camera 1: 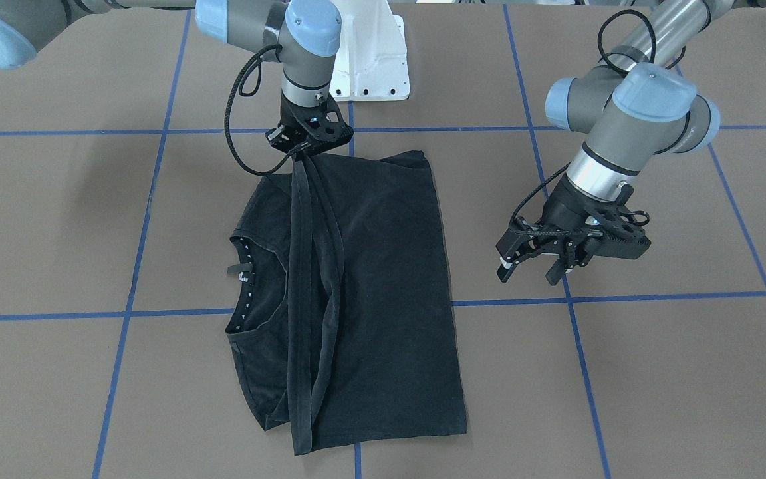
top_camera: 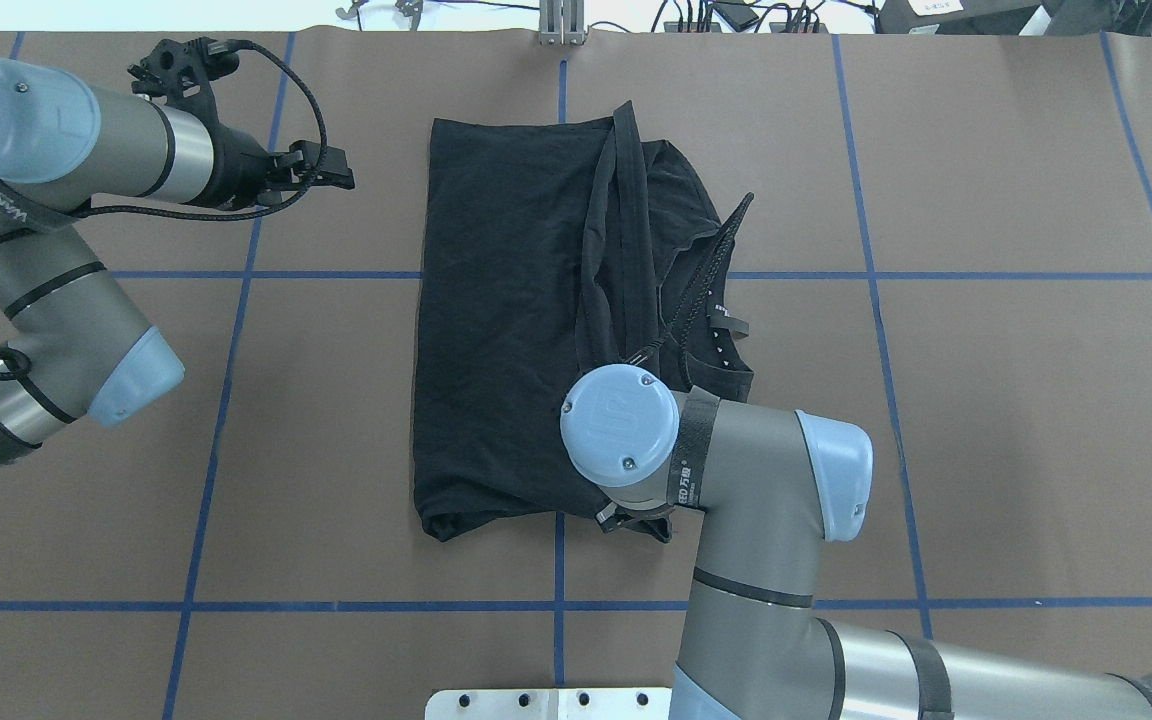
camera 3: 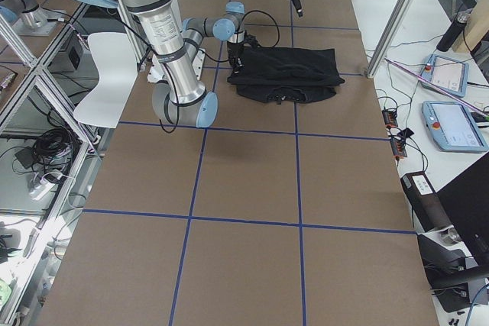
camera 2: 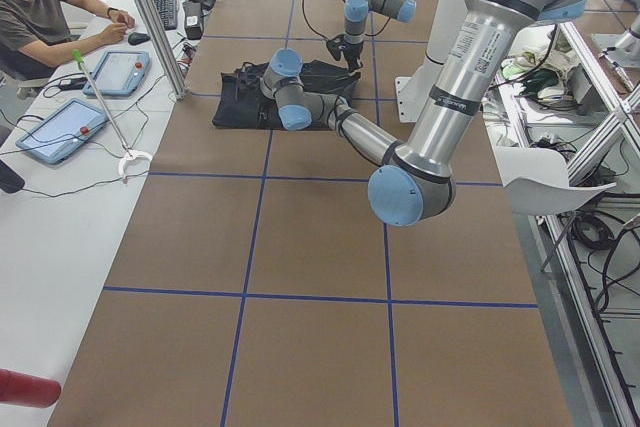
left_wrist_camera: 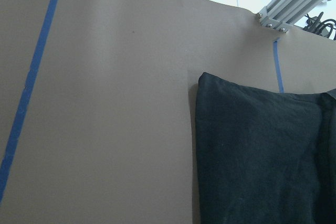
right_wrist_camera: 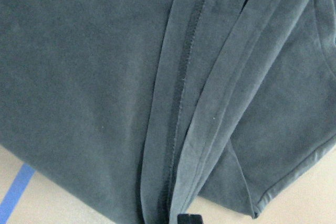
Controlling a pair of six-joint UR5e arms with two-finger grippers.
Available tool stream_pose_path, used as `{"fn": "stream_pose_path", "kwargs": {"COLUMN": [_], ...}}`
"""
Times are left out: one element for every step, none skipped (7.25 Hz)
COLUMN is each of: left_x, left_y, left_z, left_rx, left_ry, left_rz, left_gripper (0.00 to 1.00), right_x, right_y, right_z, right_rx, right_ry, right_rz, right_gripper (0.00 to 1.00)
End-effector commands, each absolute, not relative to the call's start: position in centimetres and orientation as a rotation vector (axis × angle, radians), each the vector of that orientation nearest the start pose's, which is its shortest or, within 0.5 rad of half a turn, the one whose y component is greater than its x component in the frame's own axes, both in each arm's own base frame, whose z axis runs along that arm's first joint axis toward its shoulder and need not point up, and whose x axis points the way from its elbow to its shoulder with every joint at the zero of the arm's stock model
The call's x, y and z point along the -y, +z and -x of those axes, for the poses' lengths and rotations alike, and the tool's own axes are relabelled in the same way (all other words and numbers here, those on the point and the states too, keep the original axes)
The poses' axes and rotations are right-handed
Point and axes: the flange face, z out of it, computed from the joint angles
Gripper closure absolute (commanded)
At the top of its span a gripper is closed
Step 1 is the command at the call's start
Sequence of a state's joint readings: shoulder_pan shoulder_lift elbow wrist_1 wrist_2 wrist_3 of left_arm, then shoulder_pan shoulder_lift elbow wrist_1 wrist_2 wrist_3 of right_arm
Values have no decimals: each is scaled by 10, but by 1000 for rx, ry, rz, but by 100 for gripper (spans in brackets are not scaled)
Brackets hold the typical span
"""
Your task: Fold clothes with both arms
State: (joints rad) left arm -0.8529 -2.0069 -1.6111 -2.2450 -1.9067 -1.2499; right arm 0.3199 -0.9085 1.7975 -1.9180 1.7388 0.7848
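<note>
The shirt [camera 1: 383, 279] lies half-folded on the table [camera 1: 655, 386], its hem band pinched at the far end by the right gripper [camera 1: 303, 150] while the left gripper [camera 1: 529, 273] hangs spread and empty well apart, so a one-handed pull could skew the fold.

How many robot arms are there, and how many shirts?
Arms: 2 (left arm, right arm)
Shirt: 1
Total: 3
</note>
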Motion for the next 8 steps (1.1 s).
{"fn": "stream_pose_path", "kwargs": {"left_x": [559, 559, 559, 559, 559, 559, 559, 559], "left_y": [316, 316, 316, 317, 316, 316, 317, 317], "left_z": [-355, -356, -356, -356, -356, -356, -356, -355], "left_rx": [-1115, -1116, -1116, -1113, -1114, -1114, -1112, -1113], "left_ry": [-277, -277, -277, -279, -279, -279, -280, -279], "left_rz": [-385, -383, -383, -382, -385, -385, -383, -384], "left_gripper": [0, 0, 0, 0, 0, 0, 0, 0], "right_x": [307, 305, 302, 301, 301, 300, 299, 299], "right_y": [226, 223, 224, 224, 224, 226, 228, 229], "right_z": [581, 582, 584, 584, 585, 585, 585, 585], "right_rx": [549, 555, 552, 552, 551, 550, 546, 545], "right_ry": [-495, -498, -502, -505, -505, -506, -509, -509], "right_rz": [-139, -142, -139, -142, -141, -140, -137, -136], "right_gripper": [4, 3, 4, 7, 7, 14, 18, 21]}}
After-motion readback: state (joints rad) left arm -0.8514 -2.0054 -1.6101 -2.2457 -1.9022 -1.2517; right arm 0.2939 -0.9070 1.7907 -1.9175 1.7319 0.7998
